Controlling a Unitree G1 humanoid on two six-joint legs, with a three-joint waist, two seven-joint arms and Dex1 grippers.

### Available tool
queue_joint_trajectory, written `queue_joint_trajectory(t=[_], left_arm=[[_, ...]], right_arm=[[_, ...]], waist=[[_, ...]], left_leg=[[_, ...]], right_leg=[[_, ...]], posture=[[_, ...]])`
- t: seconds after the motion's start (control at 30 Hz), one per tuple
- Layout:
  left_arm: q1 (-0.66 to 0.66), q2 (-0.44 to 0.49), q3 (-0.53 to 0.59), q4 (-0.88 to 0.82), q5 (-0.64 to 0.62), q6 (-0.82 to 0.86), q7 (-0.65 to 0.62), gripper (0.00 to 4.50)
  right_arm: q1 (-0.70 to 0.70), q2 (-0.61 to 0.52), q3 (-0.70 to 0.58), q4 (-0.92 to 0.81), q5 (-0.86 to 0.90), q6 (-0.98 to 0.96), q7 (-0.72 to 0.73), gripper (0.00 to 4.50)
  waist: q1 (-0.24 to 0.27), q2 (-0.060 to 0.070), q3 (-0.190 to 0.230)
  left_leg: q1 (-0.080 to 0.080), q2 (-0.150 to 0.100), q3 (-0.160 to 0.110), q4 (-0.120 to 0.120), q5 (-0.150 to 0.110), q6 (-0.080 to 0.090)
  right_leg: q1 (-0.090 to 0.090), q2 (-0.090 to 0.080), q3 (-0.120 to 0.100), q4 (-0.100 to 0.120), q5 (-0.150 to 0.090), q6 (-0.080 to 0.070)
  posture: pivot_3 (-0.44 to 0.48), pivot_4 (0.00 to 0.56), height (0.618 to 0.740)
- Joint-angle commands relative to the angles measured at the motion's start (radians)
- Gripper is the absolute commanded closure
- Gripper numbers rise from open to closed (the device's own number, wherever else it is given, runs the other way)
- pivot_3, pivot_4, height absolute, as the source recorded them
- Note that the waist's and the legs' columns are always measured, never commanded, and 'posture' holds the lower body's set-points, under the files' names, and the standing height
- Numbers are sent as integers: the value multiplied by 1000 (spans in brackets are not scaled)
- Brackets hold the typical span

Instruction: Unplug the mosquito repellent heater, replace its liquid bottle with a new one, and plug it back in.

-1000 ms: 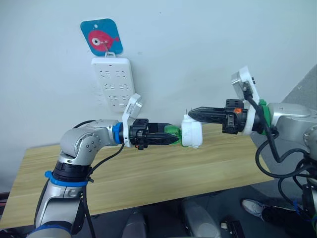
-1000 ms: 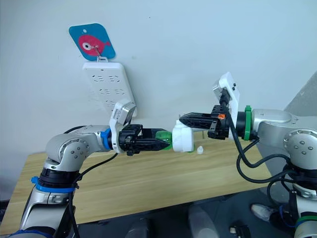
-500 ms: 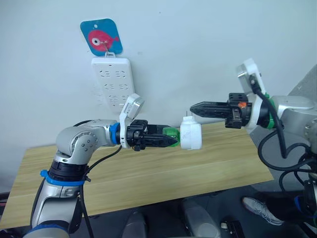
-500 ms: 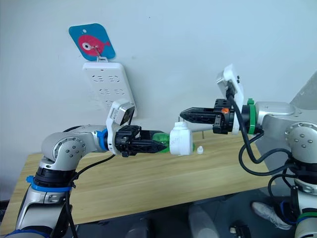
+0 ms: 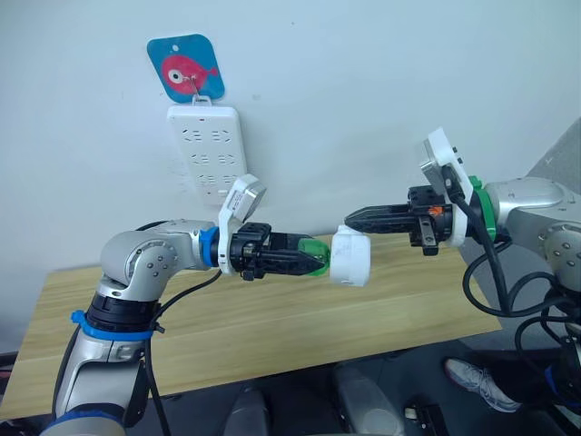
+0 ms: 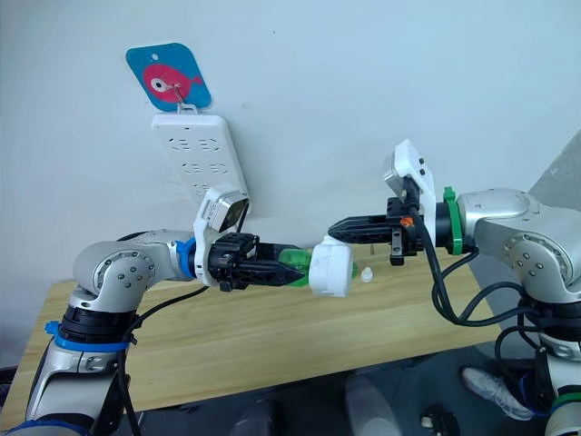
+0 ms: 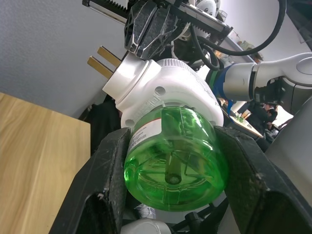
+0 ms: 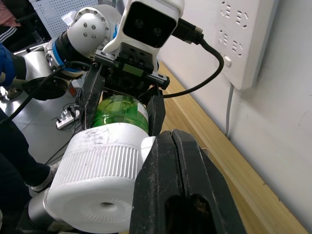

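L fingers (image 7: 109,195) clamped on either side of green liquid bottle (image 7: 175,151), gripping it at its base end. L gripper (image 5: 295,263) holds bottle roughly level, mid-air, above tabletop (image 5: 272,327).

Bottle is seated in the mosquito repellent heater (image 5: 350,257); heater is unplugged, prongs (image 7: 102,61) bare, well apart from the power strip (image 5: 209,153) on the wall. Strip hangs under a blue fish tag (image 5: 186,68).

R fingers (image 8: 178,190) pressed together, nothing between them; R gripper (image 5: 359,218) sits just beside heater's plug end, tips touching or nearly so, can't tell which.

Small white cap-like item (image 6: 366,273) on tabletop behind heater; too small to ID.

Step in hand, by judgement: bottle swap, early part. Unplug looks done; old bottle not yet out of heater body.

Next move prob. needs: R fingers to open and take firm hold of heater body, then L to twist bottle against it to unscrew. With R shut as is, it gives no counter-hold; heater would likely just spin with bottle. Watch prongs near R fingertips.
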Motion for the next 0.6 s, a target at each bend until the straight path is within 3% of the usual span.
queue_joint_trajectory(t=[0.03, 0.6], left_arm=[[-39, -2, 41, -33, -44, -13, -9, 2204], [-24, -9, 48, -17, -17, -31, 25, 2204]], right_arm=[[19, -13, 8, -42, 21, 23, 56, 4500], [15, 65, -86, -5, 17, 46, -73, 4500]], waist=[[0, 0, 0], [0, 0, 0]], left_leg=[[0, 0, 0, 0, 0, 0], [0, 0, 0, 0, 0, 0]], right_leg=[[0, 0, 0, 0, 0, 0], [0, 0, 0, 0, 1, -1]], posture=[[-248, 110, 736], [-246, 114, 736]])
